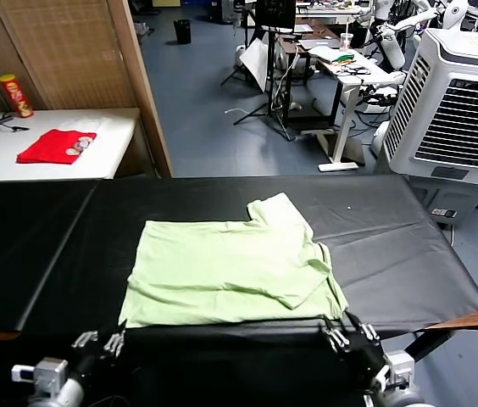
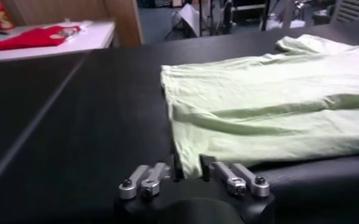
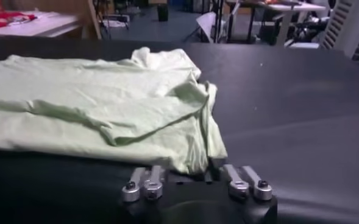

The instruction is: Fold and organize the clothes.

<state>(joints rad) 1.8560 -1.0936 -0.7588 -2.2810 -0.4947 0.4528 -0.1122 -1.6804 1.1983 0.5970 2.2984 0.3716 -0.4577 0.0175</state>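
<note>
The clothes are one pale green T-shirt lying folded and flat on the black table, one sleeve pointing to the far side. My left gripper sits at the shirt's near left corner. In the left wrist view that gripper is open, and the hem of the T-shirt lies between its fingers. My right gripper is at the near right corner. It is open too in the right wrist view, where the corner of the T-shirt hangs between the fingers.
A bright red folded garment and a red snack can lie on the white side table at the far left. A wooden partition stands behind it. A white air cooler stands at the far right.
</note>
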